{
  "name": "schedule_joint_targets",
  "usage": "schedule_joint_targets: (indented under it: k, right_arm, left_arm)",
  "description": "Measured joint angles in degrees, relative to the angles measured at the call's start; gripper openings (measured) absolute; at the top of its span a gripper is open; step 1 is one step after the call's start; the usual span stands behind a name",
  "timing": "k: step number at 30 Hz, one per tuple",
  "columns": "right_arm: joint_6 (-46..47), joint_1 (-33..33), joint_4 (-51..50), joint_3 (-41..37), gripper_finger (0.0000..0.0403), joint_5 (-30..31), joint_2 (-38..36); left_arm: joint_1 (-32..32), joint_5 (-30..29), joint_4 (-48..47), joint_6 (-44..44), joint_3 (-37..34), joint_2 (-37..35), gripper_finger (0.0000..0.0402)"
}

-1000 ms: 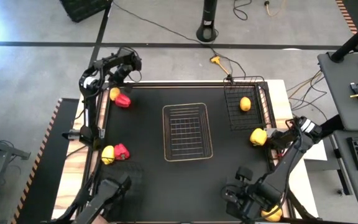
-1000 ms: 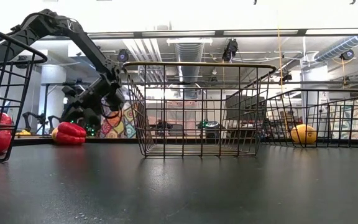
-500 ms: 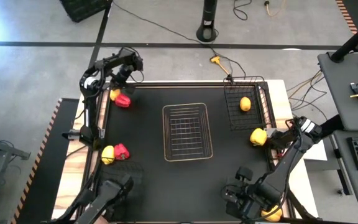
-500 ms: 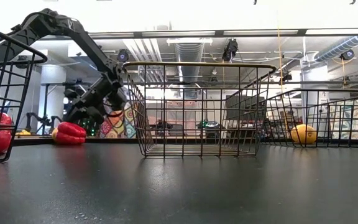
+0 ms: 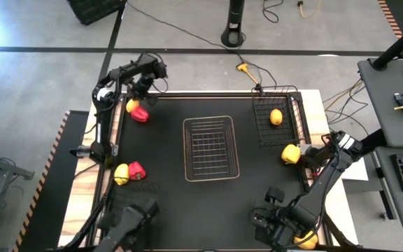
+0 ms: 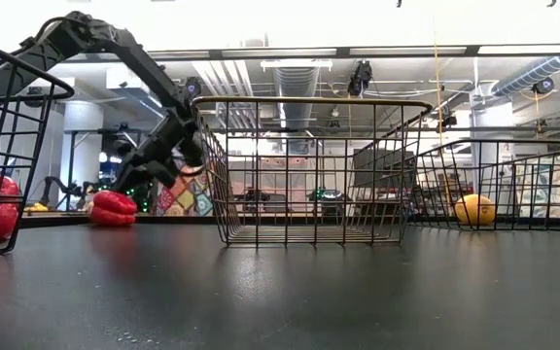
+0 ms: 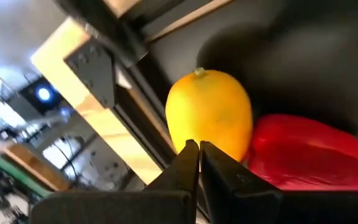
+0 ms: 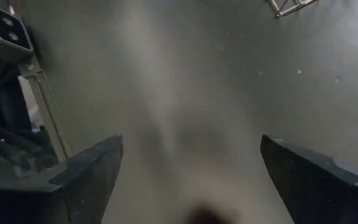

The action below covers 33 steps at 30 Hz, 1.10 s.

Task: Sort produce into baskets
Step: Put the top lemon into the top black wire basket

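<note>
While one lemon sits in the upper-right basket | left gripper clenched empty, upper left | right gripper released | you've most produce left.

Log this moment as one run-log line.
left hand: shut, empty, above lemon beside red pepper | right hand: open, idle

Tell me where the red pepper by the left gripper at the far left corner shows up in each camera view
High view: the red pepper lies at the table's far left corner, beside a lemon, just below the left gripper.
Low view: at left on the tabletop, under the gripper.
Left wrist view: lower right, against the lemon.
Right wrist view: not in it.
Shared landmark: the lemon next to it.
</note>
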Motion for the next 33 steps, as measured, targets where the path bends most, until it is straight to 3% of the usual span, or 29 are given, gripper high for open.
schedule_joint_targets:
  k: [6, 11, 17, 23, 33]
  right_arm:
    - [-0.7, 0.0, -0.53, 0.0, 0.0373, 0.03, 0.0]
    - [0.77, 0.17, -0.36, 0.0, 0.0373, 0.06, 0.0]
    - [1.8, 0.42, 0.12, -0.02, 0.0373, 1.13, 0.0]
    - [2.4, 0.52, 0.33, -0.01, 0.0373, 1.47, 0.0]
    - [2.32, 0.51, 0.37, -0.02, 0.0373, 1.47, 0.0]
  left_arm:
    - [-4.35, 0.0, -0.2, 3.69, 1.89, -4.72, 0.0]
    - [0.57, -0.01, -0.78, -2.84, 1.41, -7.02, 0.0]
    - [3.48, 2.14, -0.71, -5.9, -1.3, -5.68, 0.0]
    - [4.49, -1.06, -0.7, -6.32, -3.62, -3.05, 0.0]
    - [4.39, -1.19, -0.45, -6.41, -3.23, -2.16, 0.0]
